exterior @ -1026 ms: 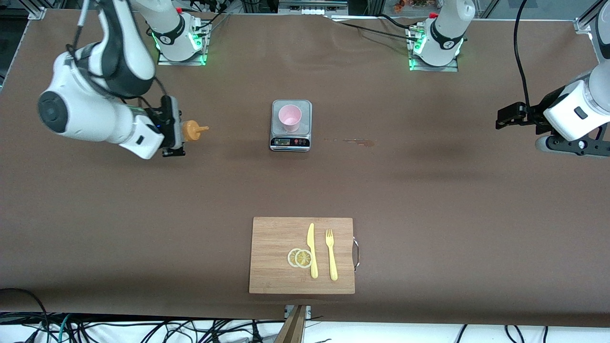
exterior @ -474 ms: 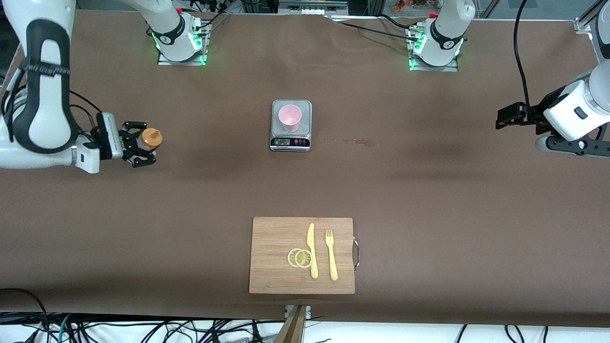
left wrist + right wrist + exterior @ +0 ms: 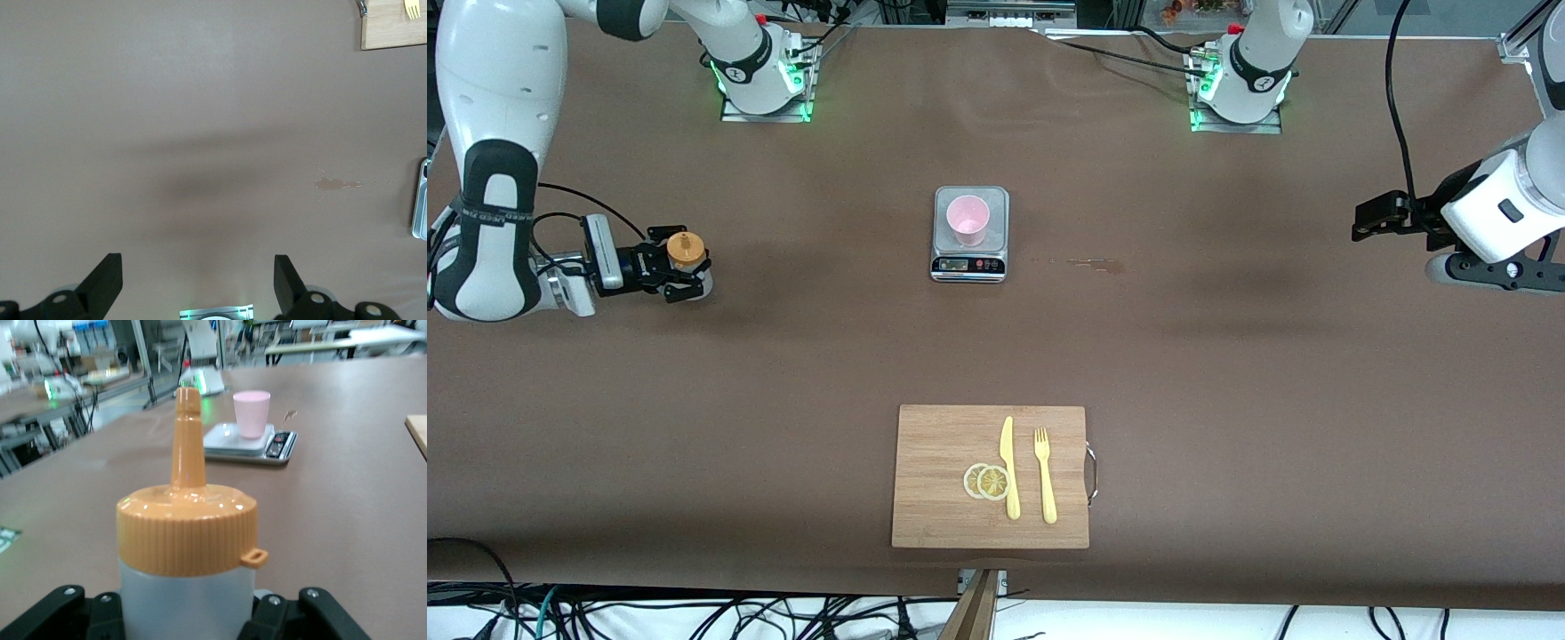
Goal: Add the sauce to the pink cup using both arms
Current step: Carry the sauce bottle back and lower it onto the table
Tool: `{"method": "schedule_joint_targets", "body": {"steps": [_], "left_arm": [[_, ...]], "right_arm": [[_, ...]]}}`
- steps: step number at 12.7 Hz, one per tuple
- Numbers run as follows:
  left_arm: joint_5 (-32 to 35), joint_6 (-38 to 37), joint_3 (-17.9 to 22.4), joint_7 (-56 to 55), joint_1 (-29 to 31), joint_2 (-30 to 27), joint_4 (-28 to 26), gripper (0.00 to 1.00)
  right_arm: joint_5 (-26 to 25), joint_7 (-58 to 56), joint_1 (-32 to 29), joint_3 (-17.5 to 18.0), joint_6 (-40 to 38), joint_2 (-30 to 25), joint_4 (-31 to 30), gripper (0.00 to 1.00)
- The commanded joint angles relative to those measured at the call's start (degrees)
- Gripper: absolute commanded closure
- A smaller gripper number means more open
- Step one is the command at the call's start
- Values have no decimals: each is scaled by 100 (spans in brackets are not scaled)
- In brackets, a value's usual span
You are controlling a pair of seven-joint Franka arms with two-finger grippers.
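Observation:
The sauce bottle (image 3: 686, 250), frosted white with an orange cap and nozzle, stands upright in my right gripper (image 3: 680, 267), which is shut on its body low over the table toward the right arm's end. In the right wrist view the sauce bottle (image 3: 188, 540) fills the foreground between the black fingers of the right gripper (image 3: 190, 617). The pink cup (image 3: 967, 220) stands upright on a small scale (image 3: 970, 263) at mid table, well apart from the bottle; the pink cup (image 3: 251, 413) also shows past the nozzle. My left gripper (image 3: 1360, 222) waits open over the left arm's end, and the left gripper (image 3: 197, 280) holds nothing.
A small brown spill (image 3: 1094, 263) marks the cloth beside the scale, toward the left arm's end. A wooden cutting board (image 3: 934, 480) with lemon slices (image 3: 987, 481), a yellow knife (image 3: 1009, 467) and a fork (image 3: 1044, 474) lies nearer the front camera.
The right arm has swung the bottle away from the cup toward its own end of the table and turned it from lying sideways to upright. The left arm has not moved.

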Motion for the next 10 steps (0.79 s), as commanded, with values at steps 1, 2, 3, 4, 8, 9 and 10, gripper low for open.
{"method": "schedule_joint_targets", "body": {"steps": [1,2,3,4,8,9,10], "left_arm": [[83,-137,0,116,-16,91,201,0],[83,-137,0,116,-16,91,210,0],[74,-137,0,116,-16,91,201,0],[74,-137,0,107,-16,91,210,0],[74,-137,0,107,-16,91,210,0],[74,-137,0,107,-16,91,201,0],[74,-137,0,107,-16,91,201,0]], "right_arm": [[137,-1025,-311,-37,-716,411,194,91],[146,-1288,-425,-29,-866,604,203,90],[216,-1543,-479,-11,-1032,771,194,89],[269,-1746,-479,-11,-1217,938,194,87],[410,-1888,-505,7,-1456,1177,194,60],[401,-1897,-506,7,-1456,1186,194,1],[384,-1889,-506,7,-1447,1194,194,0]]}}
